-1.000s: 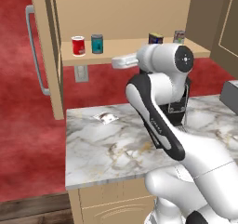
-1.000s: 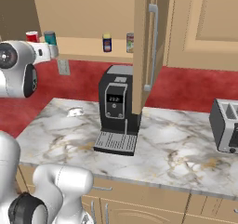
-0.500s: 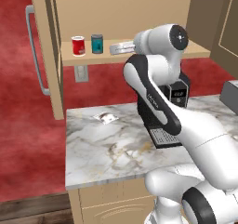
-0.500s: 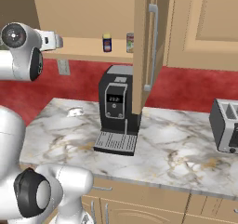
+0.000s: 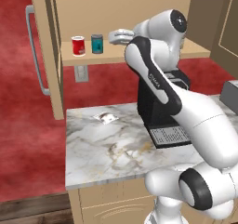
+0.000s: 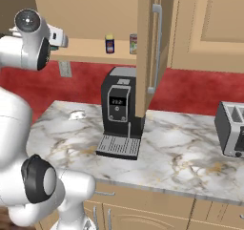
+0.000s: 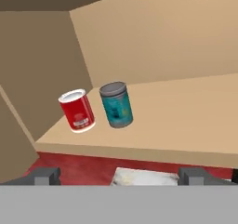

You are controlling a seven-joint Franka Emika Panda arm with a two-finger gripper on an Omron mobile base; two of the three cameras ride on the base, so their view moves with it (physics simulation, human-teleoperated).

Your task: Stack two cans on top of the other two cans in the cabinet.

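1. We face the cabinet (image 5: 46, 42), its door swung out to the left and its shelf board (image 7: 186, 121) bare across most of its width.
2. Our arm reaches up to shelf height, with the hand (image 7: 120, 174) just outside the shelf's front edge, jaws spread wide and holding nothing.
3. The teal can (image 7: 116, 104) stands upright on the shelf, ahead of the hand and slightly left of its centre line in the hand view; the red can (image 7: 77, 110) stands just beside it on its left, apart by a thin gap.
4. The dark blue can (image 6: 110, 43) and the pale silvery can (image 6: 133, 43) stand near each other, well apart from that first pair, further right along the shelf.
5. We judge the coming move turns on this: the teal can's long axis is vertical, so the hand must travel forward and a little left to straddle it without nudging the red can.
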